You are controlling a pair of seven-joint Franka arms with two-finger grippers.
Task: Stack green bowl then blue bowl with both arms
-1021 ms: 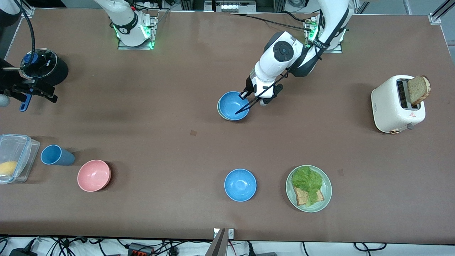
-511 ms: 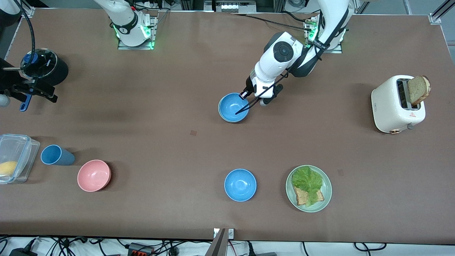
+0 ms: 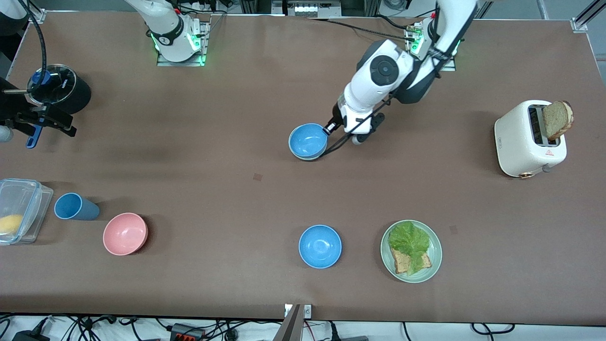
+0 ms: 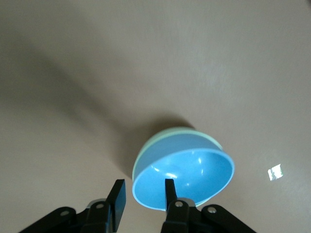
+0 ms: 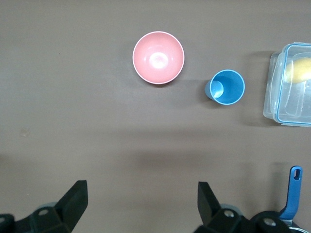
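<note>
A blue bowl (image 3: 307, 139) sits nested in the green bowl (image 4: 160, 137) near the table's middle; only the green bowl's thin rim shows under it. In the left wrist view the blue bowl (image 4: 187, 177) lies just past my fingertips. My left gripper (image 3: 330, 129) (image 4: 143, 191) is open beside the stack's rim, toward the left arm's end, holding nothing. A second blue bowl (image 3: 320, 246) stands alone nearer the front camera. My right gripper (image 3: 42, 122) (image 5: 142, 194) waits wide open and empty, high over the right arm's end of the table.
A green plate (image 3: 386, 246) with lettuce and toast stands beside the second blue bowl. A white toaster (image 3: 530, 139) with bread is at the left arm's end. A pink bowl (image 3: 125, 233), blue cup (image 3: 75, 207) and clear container (image 3: 19, 210) are at the right arm's end.
My left gripper has risen a little and is opening, still beside the blue bowl's rim. The stacked bowls have shifted slightly. The right arm has not moved.
</note>
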